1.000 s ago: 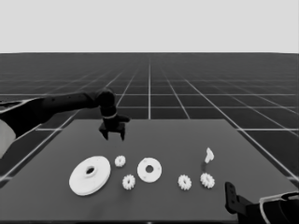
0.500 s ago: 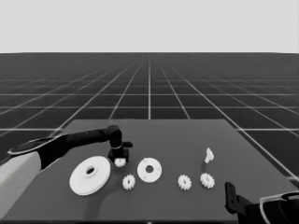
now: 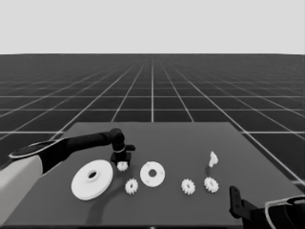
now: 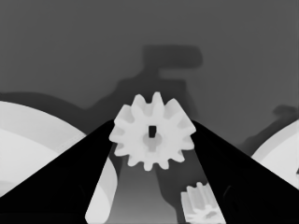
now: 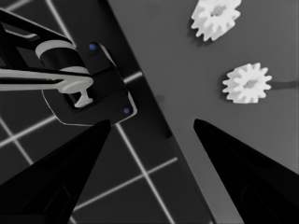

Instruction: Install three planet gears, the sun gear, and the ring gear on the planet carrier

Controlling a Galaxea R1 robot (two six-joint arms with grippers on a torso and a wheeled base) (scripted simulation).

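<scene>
While the head view shows only the left gripper (image 3: 122, 162) lowered onto a planet gear (image 3: 123, 166) between the larger round part (image 3: 92, 179) and the smaller round part (image 3: 152, 174), the left wrist view shows that gear (image 4: 153, 131) lying between the spread fingertips, both of which meet its teeth. Whether it is clamped cannot be told. A second gear (image 4: 202, 205) lies nearby. The right gripper (image 5: 152, 123), parked at the table's (image 5: 168, 60) corner, is open and empty beside two further gears (image 5: 246, 83).

Crowded near the bench's (image 3: 157, 131) front edge: larger round part (image 3: 92, 179), smaller round part (image 3: 152, 174), gears between. Bare toward the far edge.
</scene>
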